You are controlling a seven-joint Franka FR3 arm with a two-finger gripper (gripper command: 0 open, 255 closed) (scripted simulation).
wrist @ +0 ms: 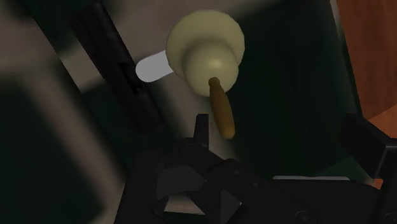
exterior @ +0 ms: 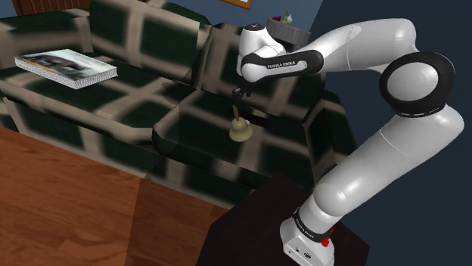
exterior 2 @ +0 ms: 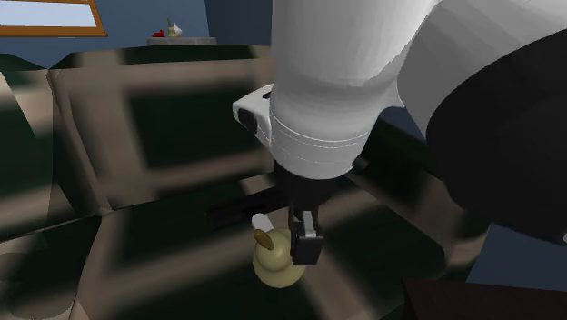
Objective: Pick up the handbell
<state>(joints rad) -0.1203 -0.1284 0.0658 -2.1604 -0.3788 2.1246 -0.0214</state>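
Note:
A cream handbell (exterior: 240,131) with a brown handle stands upright on the dark checked sofa seat (exterior: 189,143). My black gripper (exterior: 240,98) hangs just above it, open. In the wrist view the bell (wrist: 205,48) lies ahead of the gripper (wrist: 283,130), and its handle (wrist: 222,114) rises close beside one finger (wrist: 201,127); the other finger (wrist: 364,137) stands well apart. Neither finger touches the handle. In the second exterior view the gripper (exterior 2: 300,245) is level with the handle tip, right beside the bell (exterior 2: 275,265).
A long black object (wrist: 118,73) and a small white one (wrist: 151,67) lie on the cushion just beyond the bell. A book (exterior: 68,66) rests on the sofa's far end. A wooden floor (exterior: 68,204) lies in front; my dark stand (exterior: 257,234) is near.

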